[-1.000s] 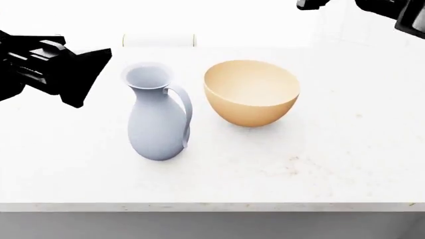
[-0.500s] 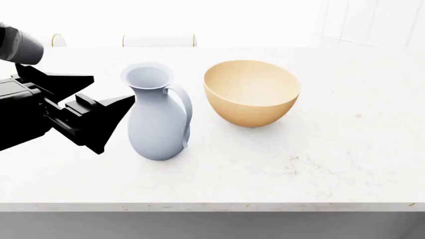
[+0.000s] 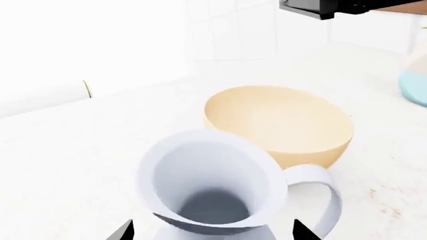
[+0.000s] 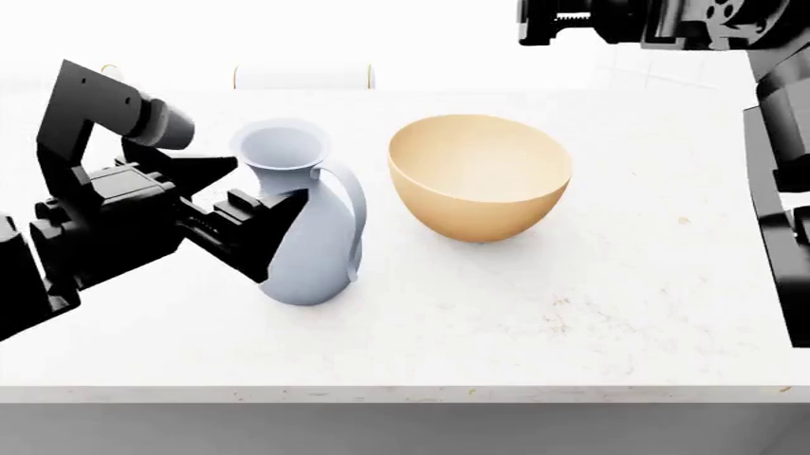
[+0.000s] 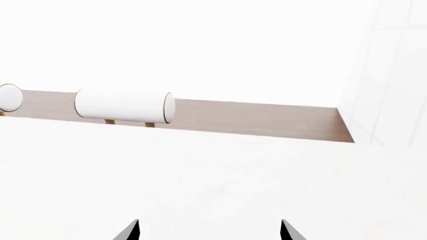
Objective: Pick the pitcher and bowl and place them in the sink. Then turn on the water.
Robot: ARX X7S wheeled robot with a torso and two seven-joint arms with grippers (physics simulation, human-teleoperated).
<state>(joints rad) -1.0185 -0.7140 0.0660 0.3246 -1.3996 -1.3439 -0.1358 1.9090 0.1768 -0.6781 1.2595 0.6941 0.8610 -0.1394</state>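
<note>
The pitcher [image 4: 303,227] stands upright on the white desk [image 4: 570,313], its looped handle turned toward the bowl [image 4: 479,175], which sits just beside it on the robot's right without touching. The left pincer [image 4: 247,194] comes in from the side away from the handle and sits level with the narrow neck — a sensible place to take hold, since the neck is slim enough to fit between the fingers and the flared mouth above it would stop the jug from slipping down. Its jaws are spread wide: in the left wrist view the two dark fingertips [image 3: 123,232] show on either side of the pitcher's [image 3: 210,192] neck with clear gaps, so nothing is gripped yet. Whether either finger already touches the ceramic I cannot tell. The bowl [image 3: 280,125] rests mouth-up beyond the jug, unobstructed, presumably left for the other arm. The right pincer [image 5: 208,231] is held high at the far side of the desk, well apart from both vessels; its wrist view shows two fingertips standing far apart with only bare surface between them, so it is open and empty — parked out of the way, it seems, while the left arm works. The sink and faucet are not in view, so both placements and the water remain to be done.
</note>
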